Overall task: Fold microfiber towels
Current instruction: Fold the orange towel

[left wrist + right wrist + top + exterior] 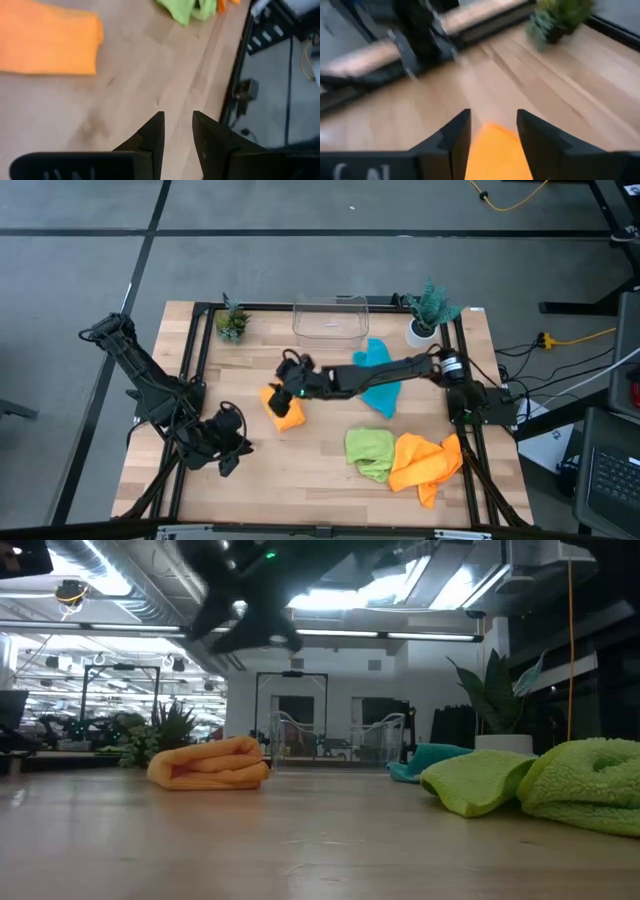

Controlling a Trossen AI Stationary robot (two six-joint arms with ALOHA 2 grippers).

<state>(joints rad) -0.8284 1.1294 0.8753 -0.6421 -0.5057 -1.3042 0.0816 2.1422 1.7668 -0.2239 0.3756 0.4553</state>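
My left gripper (pixel 228 442) waits at the near left, fingers slightly apart and empty, while my right gripper (pixel 291 372) hangs parted, empty, over the folded orange towel (pixel 284 407), the three loose towels lying well right, nearer my right arm.

Orange (pixel 284 407), green (pixel 369 450), teal towels (pixel 380 385)

Right arm stretched across the middle, left arm parked at its own corner.
The right gripper (pixel 493 131) hangs above the tabletop, fingers (pixel 455 137) parted with nothing between them; the left gripper (pixel 178 131) hangs raised near the front-left edge, fingers a slim gap apart, empty.
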